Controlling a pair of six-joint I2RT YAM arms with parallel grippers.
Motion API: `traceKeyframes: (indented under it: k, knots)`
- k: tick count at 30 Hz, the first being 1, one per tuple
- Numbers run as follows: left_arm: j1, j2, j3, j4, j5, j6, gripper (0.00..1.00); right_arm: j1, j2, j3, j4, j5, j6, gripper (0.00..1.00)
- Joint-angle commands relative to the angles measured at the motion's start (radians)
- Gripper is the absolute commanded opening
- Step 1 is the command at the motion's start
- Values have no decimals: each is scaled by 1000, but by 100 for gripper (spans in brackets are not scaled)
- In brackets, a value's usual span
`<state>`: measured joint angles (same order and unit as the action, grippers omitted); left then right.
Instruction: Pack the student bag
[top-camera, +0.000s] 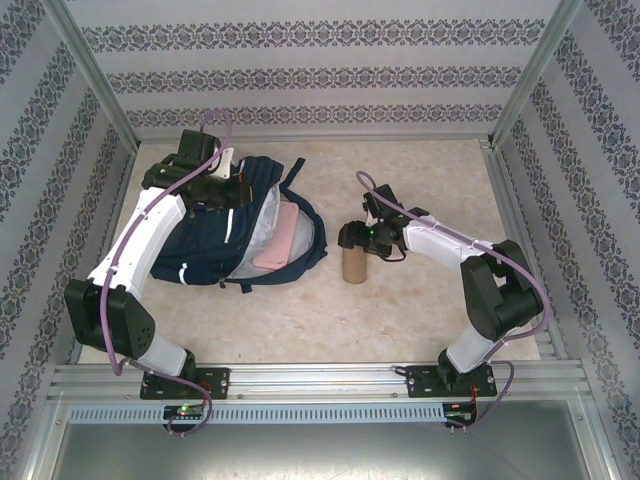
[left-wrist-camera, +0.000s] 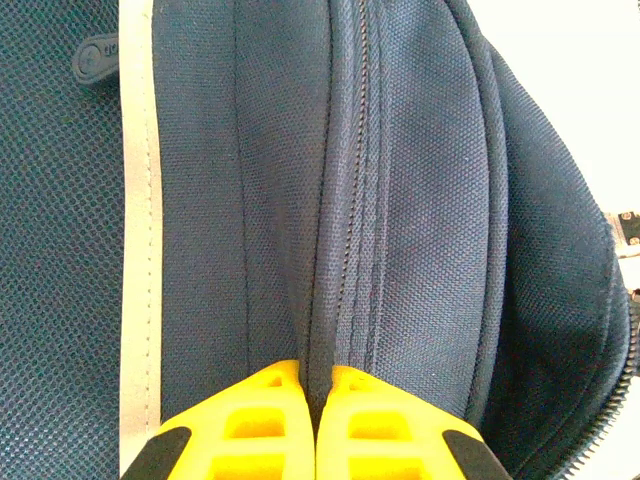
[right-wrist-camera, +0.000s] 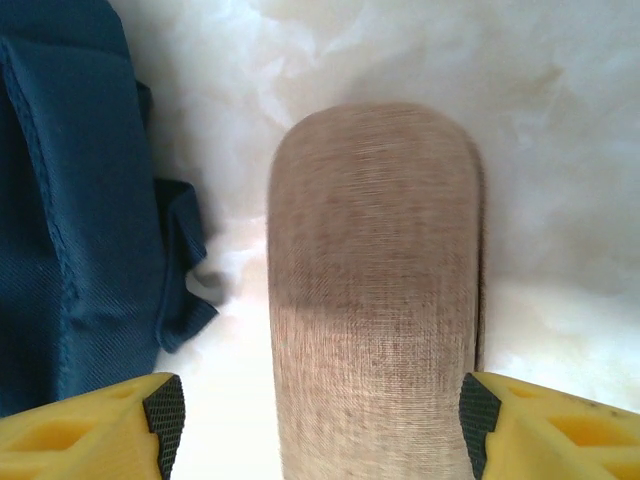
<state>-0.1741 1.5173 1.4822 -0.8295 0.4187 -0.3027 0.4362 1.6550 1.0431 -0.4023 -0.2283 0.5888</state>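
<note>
Pinching the student bag (top-camera: 200, 255) with our left gripper (left-wrist-camera: 316, 385).
Our left fingers (left-wrist-camera: 270, 420) press together on a navy seam fold of the bag; just right of the bag, our right gripper (right-wrist-camera: 320, 415) stands spread astride a brown fabric roll (right-wrist-camera: 375, 270), bag cloth left of its fingers.

Brown pouch (right-wrist-camera: 375, 290), near end off frame

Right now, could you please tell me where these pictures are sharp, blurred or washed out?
Top external: evenly lit, sharp, only soft shadows. Left wrist: student bag weave crisp, table corner blown white. Right wrist: brown pouch slightly soft, table overexposed.
</note>
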Motion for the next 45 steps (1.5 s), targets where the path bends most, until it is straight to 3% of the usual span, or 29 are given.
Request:
traceKeyframes:
  k: [1,7,23,28,35,39,45]
  knots:
    - [6,-35,-8,52,41,1,0,-5,38,52,-140,-12,-188,76]
    - [6,-41,-14,53,43,-4,0,15,117,80,-165,56,-141,81]
    - [6,-54,-25,47,40,1,0,57,227,174,-89,74,27,95]
    - [7,-60,-33,47,38,2,0,91,266,227,-154,148,32,88]
    - [8,-55,-37,59,43,-1,0,134,337,319,-232,214,51,87]
    - [9,-57,-32,57,43,-1,0,151,331,324,-240,241,63,68]
    - [13,-78,-34,65,35,-11,0,150,200,269,-249,289,65,53]
